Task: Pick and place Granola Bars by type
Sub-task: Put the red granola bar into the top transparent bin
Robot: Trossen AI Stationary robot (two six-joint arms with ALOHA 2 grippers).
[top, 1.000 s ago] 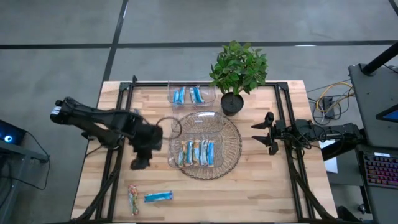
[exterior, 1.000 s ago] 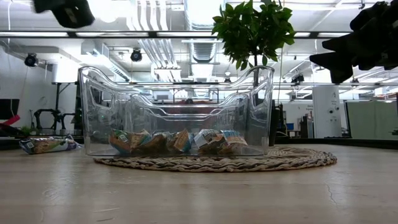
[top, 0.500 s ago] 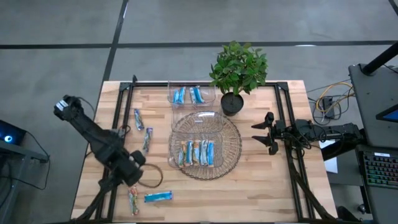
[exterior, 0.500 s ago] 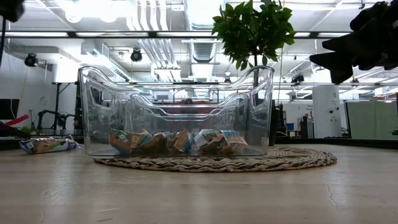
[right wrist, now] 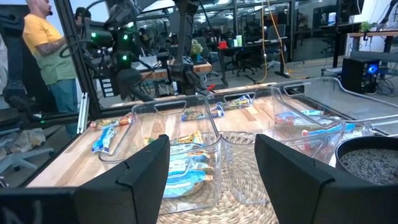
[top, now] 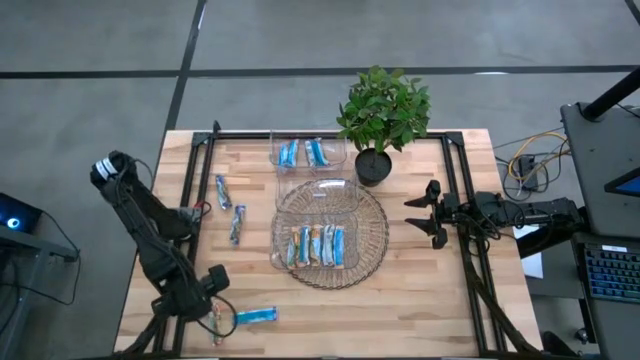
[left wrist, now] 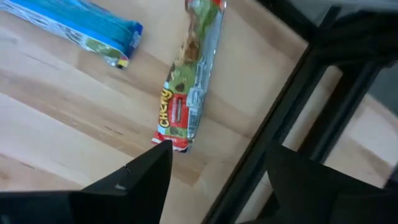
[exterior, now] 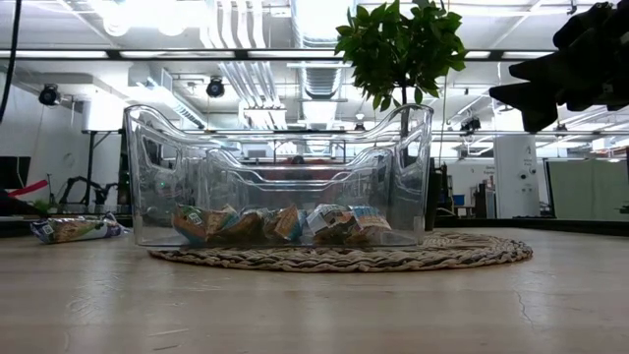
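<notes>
A green-and-red granola bar (left wrist: 186,93) lies flat on the wood near the table's near left corner, and a blue bar (left wrist: 81,25) lies beside it. My left gripper (top: 214,318) hovers open above the green-and-red bar (top: 213,327), its fingers (left wrist: 146,177) pointing down with nothing between them. Two more blue bars (top: 230,208) lie on the left side of the table. Several bars lie in a clear container (top: 315,245) on a woven mat (top: 372,240); a few blue ones lie in a far container (top: 305,152). My right gripper (top: 425,212) waits open at the right edge.
A second clear container (top: 320,192) stands on the mat's far half. A potted plant (top: 380,115) stands at the far side, right of the far container. Black frame rails (left wrist: 292,118) run along the table's left and right edges. Bare wood lies along the near edge.
My left gripper has swung from beside the mat toward the table's near left corner, sinking and rolling as it went. It now hangs over the green-and-red bar. The two blue bars on the left side, covered by the arm before, now show. No bar has moved.
</notes>
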